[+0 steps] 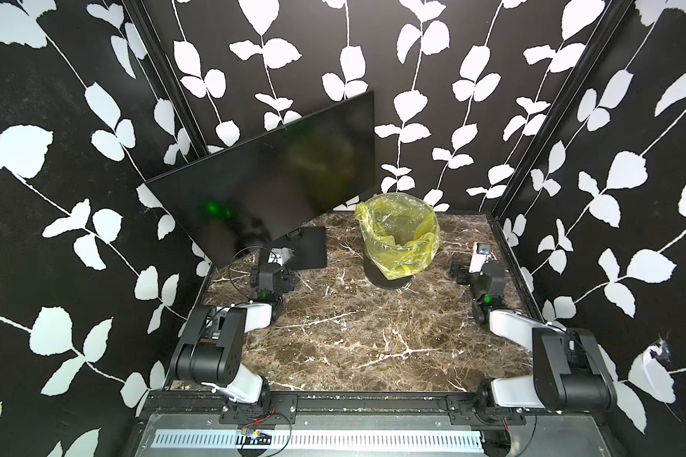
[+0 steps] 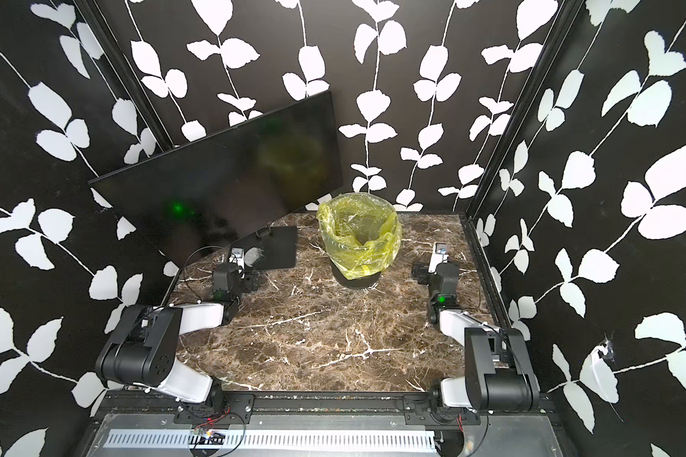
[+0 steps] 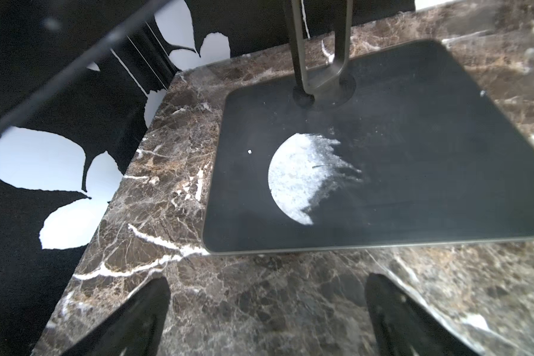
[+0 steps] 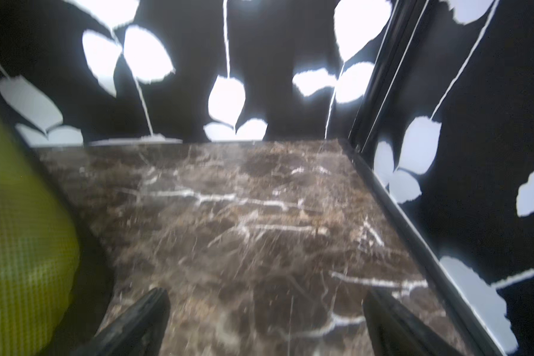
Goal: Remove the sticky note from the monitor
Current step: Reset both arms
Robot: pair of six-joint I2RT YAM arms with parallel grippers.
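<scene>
The monitor (image 1: pixel 270 174) (image 2: pixel 222 178) stands tilted at the back left, and its glossy black screen shows only dim reflections. No sticky note shows on it or anywhere else in these views. Its flat black stand base (image 1: pixel 307 249) (image 3: pixel 383 169) lies on the marble table and bears a white scuffed patch (image 3: pixel 296 178). My left gripper (image 1: pixel 281 256) (image 3: pixel 267 286) is open and empty, low over the marble just in front of the base. My right gripper (image 1: pixel 482 253) (image 4: pixel 265 296) is open and empty near the right wall.
A bin lined with a yellow plastic bag (image 1: pixel 397 237) (image 2: pixel 359 237) (image 4: pixel 13 215) stands at the back middle, between the two grippers. Leaf-patterned walls close in three sides. A black rail (image 4: pixel 413 231) runs along the table's right edge.
</scene>
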